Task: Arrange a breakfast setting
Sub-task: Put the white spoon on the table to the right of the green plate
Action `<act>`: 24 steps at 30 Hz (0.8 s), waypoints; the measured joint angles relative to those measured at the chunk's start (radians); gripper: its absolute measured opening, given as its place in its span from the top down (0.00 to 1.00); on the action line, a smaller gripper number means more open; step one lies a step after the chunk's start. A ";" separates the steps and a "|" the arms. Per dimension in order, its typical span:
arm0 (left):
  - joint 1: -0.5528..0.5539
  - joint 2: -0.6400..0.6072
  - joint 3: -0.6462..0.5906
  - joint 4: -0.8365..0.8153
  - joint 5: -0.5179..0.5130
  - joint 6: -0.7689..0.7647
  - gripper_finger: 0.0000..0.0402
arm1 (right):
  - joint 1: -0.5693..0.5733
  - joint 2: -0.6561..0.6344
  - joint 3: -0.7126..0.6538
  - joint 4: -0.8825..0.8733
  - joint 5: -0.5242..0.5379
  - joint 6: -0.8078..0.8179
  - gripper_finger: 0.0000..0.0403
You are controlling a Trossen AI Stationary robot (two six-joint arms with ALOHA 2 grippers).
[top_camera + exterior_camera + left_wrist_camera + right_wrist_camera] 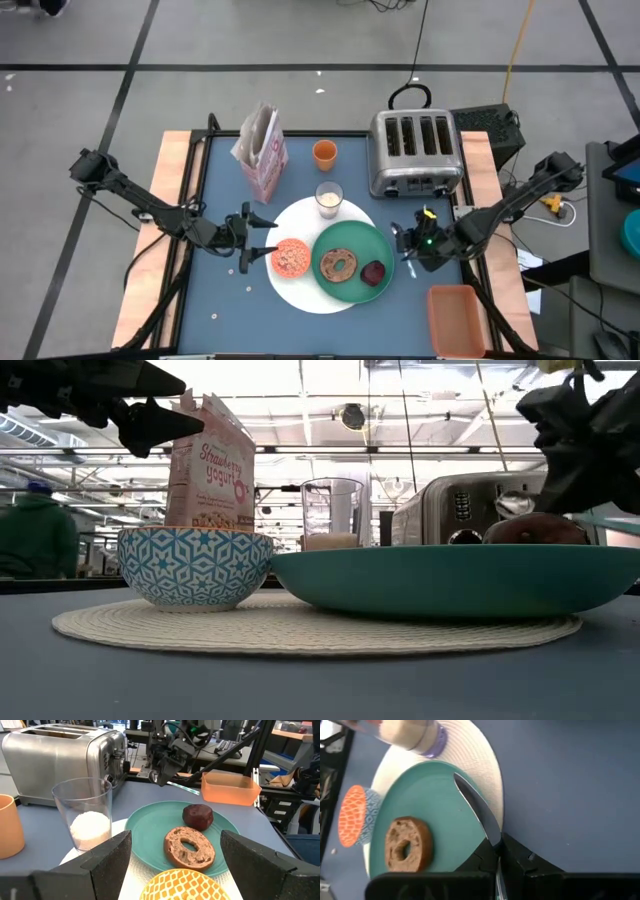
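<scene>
My right gripper has its jaws pinching the knife, blade over the green plate rim. I'd swing it clear and lay it flat on the table beside. Left gripper waits, jaws spread, by the bowl.

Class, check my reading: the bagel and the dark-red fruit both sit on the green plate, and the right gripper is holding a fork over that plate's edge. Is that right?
Not quite. The right gripper holds a knife, not a fork: the right wrist view shows a long, flat blade without tines over the green plate edge. The rest stands: the bagel and dark-red fruit sit on that plate in the high view.
</scene>
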 joint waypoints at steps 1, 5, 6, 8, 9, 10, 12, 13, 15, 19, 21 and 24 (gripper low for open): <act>0.000 0.000 0.000 0.000 0.000 0.002 0.23 | 0.000 0.009 0.000 0.000 0.000 0.011 0.99; 0.000 0.000 0.000 0.000 0.000 0.005 0.23 | 0.000 0.020 -0.034 0.048 -0.043 0.053 0.99; 0.000 0.000 0.000 0.000 0.000 0.005 0.23 | 0.000 0.017 -0.060 0.084 -0.053 0.066 0.99; 0.000 0.000 0.000 0.000 0.000 0.005 0.23 | 0.000 0.005 -0.125 0.183 -0.068 0.097 0.99; 0.000 0.000 0.000 0.000 0.000 0.005 0.23 | 0.000 -0.002 -0.163 0.247 -0.071 0.115 0.99; 0.000 0.000 0.000 -0.001 0.000 0.005 0.23 | 0.000 -0.009 -0.202 0.310 -0.071 0.132 0.99; 0.000 0.000 0.000 -0.001 0.000 0.004 0.23 | 0.000 -0.021 -0.275 0.443 -0.051 0.151 1.00; 0.000 0.000 0.000 -0.001 0.000 0.005 0.23 | 0.000 -0.028 -0.307 0.503 -0.043 0.151 1.00; 0.000 0.000 0.000 -0.001 0.000 0.004 0.23 | 0.000 -0.037 -0.352 0.591 -0.024 0.153 1.00; 0.000 0.000 0.000 0.000 0.000 0.000 0.23 | 0.000 -0.039 -0.385 0.604 -0.024 0.170 1.00; 0.000 0.000 0.000 0.000 0.000 -0.004 0.23 | 0.000 -0.039 -0.385 0.587 -0.025 0.175 1.00; 0.000 0.000 0.000 0.000 0.000 -0.004 0.23 | 0.000 -0.038 -0.386 0.568 -0.025 0.173 0.99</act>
